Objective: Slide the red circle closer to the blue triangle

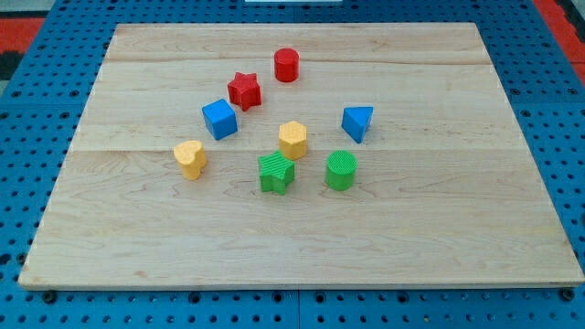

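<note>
The red circle [286,65] stands near the view's top, in the middle of the wooden board [457,228]. The blue triangle [357,122] lies below it and to its right, well apart from it. The rod and my tip do not show in this view, so their place relative to the blocks cannot be told.
A red star [244,90] sits just below-left of the red circle. A blue cube [219,119], a yellow heart [190,158], a yellow hexagon [292,139], a green star [275,173] and a green circle [341,170] cluster mid-board. Blue pegboard [37,119] surrounds the board.
</note>
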Tool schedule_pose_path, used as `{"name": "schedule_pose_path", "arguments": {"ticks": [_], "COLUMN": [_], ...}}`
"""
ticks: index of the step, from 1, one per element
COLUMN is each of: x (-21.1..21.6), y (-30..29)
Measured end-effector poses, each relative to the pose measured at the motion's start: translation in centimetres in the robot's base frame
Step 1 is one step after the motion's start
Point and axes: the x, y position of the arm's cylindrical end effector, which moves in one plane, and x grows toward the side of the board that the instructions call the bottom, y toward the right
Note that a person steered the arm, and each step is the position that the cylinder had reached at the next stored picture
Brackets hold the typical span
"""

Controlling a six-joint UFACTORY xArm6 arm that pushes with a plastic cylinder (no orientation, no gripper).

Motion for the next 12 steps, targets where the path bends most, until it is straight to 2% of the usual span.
{"name": "schedule_pose_path", "arguments": {"ticks": [1, 2, 4, 5, 6, 7, 8, 9, 10, 11, 12], "x": [-1.1, -5.6, -17.2, -22.9, -31.0, -34.1, -33.7, -28.3, -25.0, -28.0, -25.4], "y": [0.1, -0.6, -5.9, -10.9, -16.9, -27.2, -37.5, -35.6, -31.3, -31.4, -30.1]}}
